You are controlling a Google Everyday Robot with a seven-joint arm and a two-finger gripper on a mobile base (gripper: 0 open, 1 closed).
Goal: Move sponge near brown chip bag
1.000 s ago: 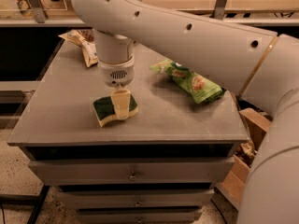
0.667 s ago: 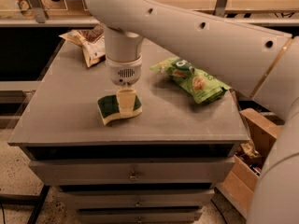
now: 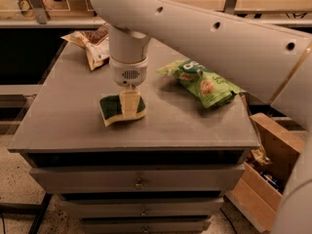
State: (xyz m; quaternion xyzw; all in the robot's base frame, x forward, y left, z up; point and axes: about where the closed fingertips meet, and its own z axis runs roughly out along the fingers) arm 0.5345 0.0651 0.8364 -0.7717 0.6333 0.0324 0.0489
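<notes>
At the pincer (image 3: 129, 101): clenched on the sponge (image 3: 111, 106), one pale finger lying across the dark green top, the other hidden behind. Hangs straight down from the white arm (image 3: 204, 28) over the front middle of the grey table top (image 3: 58, 130). Sponge tilted, pale yellow foam showing along its lower edge, resting on or just above the top; cannot tell which.

Ahead of the pincer, toward the front edge: a bare strip of table, then the drop to the drawers (image 3: 139, 182). To its left in the picture: open surface out to the side edge. Behind it and to the left, well apart: the brown chip bag (image 3: 95, 45), lying at the far corner, with open grey top between. To its right and slightly back, near: a bright green snack bag (image 3: 204, 84), reaching close to the right edge. Past that edge, lower down: an open cardboard box (image 3: 265, 179).

Against the picture from a second ago: pincer and sponge shifted a little to the right. Against the one 0.7 s ago: almost no change.

Print on the green bag too small to read. White panel on the brown bag likewise unreadable.
</notes>
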